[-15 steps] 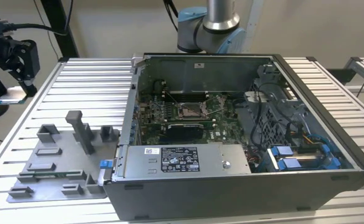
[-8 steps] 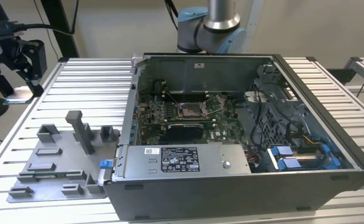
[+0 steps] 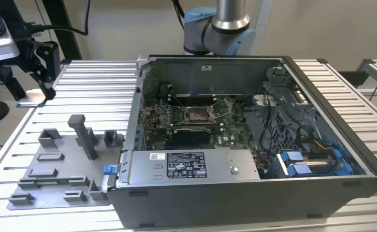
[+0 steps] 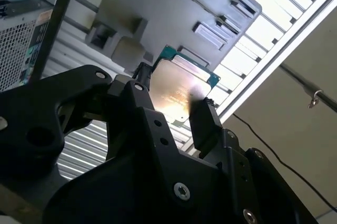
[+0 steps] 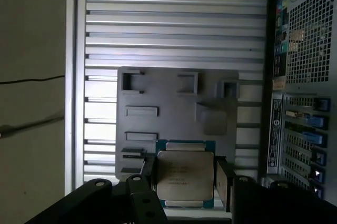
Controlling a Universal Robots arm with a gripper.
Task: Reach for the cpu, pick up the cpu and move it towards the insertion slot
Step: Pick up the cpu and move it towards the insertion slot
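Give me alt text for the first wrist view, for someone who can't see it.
The gripper holds the cpu by two opposite edges, its pale metal face toward the camera. Beyond it lie a grey fixture plate with raised blocks, resting on a slatted metal table, and the perforated wall of a computer case.

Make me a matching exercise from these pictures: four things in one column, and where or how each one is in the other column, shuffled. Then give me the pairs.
1. cpu
2. insertion slot
3. grey fixture plate
4. power supply box

A. on the green circuit board inside the computer case
B. held between the jaws of the gripper
C. bears a white label
D. flat on the slatted table beside the case

Pairs: 1-B, 2-A, 3-D, 4-C
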